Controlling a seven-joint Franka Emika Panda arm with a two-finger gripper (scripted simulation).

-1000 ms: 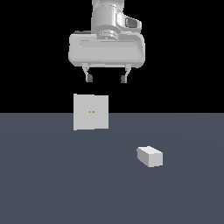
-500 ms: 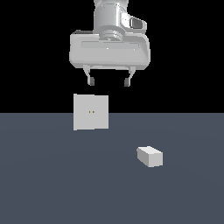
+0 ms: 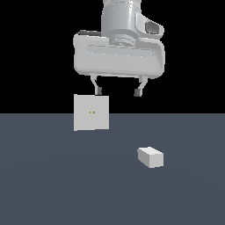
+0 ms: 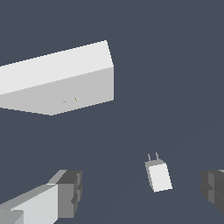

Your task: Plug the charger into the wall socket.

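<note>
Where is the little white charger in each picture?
Exterior view: the charger lies on the grey floor, toward the exterior view's right, below the open gripper.
Wrist view: the charger lies between the two fingertips, prongs showing.
Shared landmark: the wall socket, also in the wrist view.

1. Exterior view: you look level across the dark grey-blue floor [image 3: 52, 184] from in front, far enough back to take in the whole scene, facing the flat upright white square socket plate [image 3: 91, 112].
2. Wrist view: you look steeply down from above, close in.
3. Shared by both: the plate [image 4: 65, 81], the small white brick-shaped charger block [image 3: 150, 157] [image 4: 159, 176], the pale grey two-fingered gripper [image 3: 118, 91] [image 4: 140, 192].
</note>
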